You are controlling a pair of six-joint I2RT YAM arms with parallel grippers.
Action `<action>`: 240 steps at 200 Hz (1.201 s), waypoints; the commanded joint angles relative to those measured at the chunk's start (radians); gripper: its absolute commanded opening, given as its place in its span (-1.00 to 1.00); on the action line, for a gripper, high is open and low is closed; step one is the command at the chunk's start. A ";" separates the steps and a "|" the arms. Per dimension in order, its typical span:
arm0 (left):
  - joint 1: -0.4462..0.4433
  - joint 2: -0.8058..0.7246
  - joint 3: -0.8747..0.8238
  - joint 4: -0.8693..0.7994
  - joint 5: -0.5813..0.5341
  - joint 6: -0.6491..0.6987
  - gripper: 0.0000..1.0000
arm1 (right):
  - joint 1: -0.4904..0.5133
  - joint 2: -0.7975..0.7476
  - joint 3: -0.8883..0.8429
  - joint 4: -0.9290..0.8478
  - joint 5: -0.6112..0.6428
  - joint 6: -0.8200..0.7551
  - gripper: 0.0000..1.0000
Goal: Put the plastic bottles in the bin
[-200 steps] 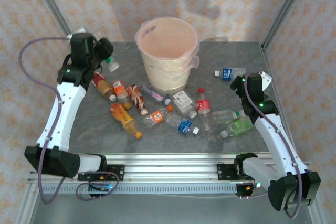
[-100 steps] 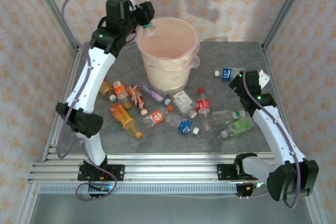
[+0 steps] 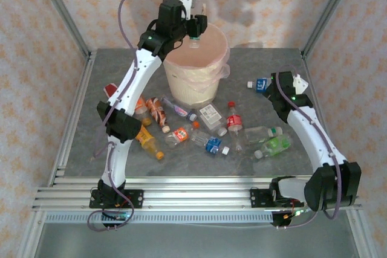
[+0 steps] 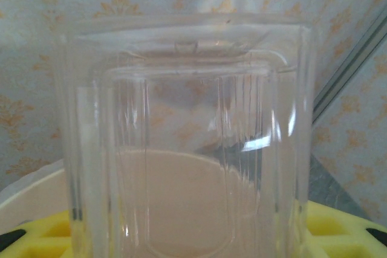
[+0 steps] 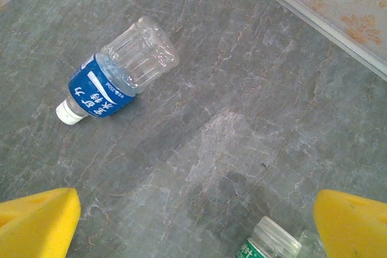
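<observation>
left wrist view shows us a clear bottle [image 4: 187, 137] gripped in our left jaws; top view puts it over the bin [image 3: 190, 83] at 12 o'clock. right jaws gape empty near a blue-label bottle [image 5: 118, 77].

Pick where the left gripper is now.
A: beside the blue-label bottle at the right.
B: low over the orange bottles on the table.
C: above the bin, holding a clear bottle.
C: the left gripper is raised over the mouth of the bin, shut on a clear bottle.
</observation>
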 commanded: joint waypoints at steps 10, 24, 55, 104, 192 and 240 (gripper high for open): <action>0.000 0.021 0.040 -0.042 -0.019 0.093 -0.42 | -0.008 0.079 0.092 -0.027 0.051 0.048 0.98; 0.000 0.033 0.037 -0.071 -0.035 0.111 -0.42 | -0.022 0.128 0.126 -0.015 0.038 0.061 0.98; 0.000 0.039 0.006 -0.103 -0.089 0.122 -0.39 | -0.048 0.255 0.201 0.040 -0.018 0.094 0.98; 0.000 0.048 -0.045 -0.105 -0.110 0.124 -0.34 | -0.062 0.462 0.310 0.072 -0.044 0.171 0.98; 0.001 0.065 -0.100 -0.105 -0.142 0.115 0.22 | -0.081 0.637 0.397 0.130 -0.075 0.260 0.98; 0.000 0.058 -0.096 -0.102 -0.151 0.106 0.38 | -0.085 0.702 0.468 0.150 -0.105 0.276 0.98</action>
